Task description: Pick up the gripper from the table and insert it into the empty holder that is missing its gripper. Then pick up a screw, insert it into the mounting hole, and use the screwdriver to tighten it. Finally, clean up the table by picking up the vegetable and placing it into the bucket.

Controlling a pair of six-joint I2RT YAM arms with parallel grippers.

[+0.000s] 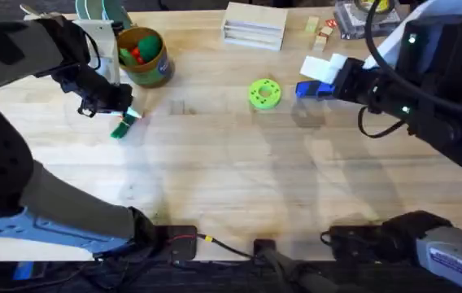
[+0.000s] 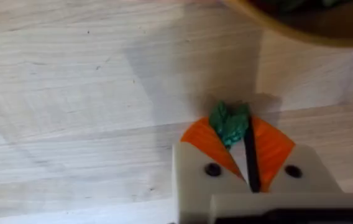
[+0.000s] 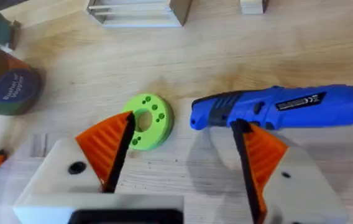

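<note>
Overhead, the left gripper pinches the dark-green leafy vegetable just above the table beside the bucket, while the right gripper, fingers spread apart, hangs beside the blue screwdriver near the lime-green disc.

The vegetable is held in the left gripper just above the table, seemingly before the bucket.

Open table before bucket

Left hand pinched closed low over the table; right hand spread open.
</note>
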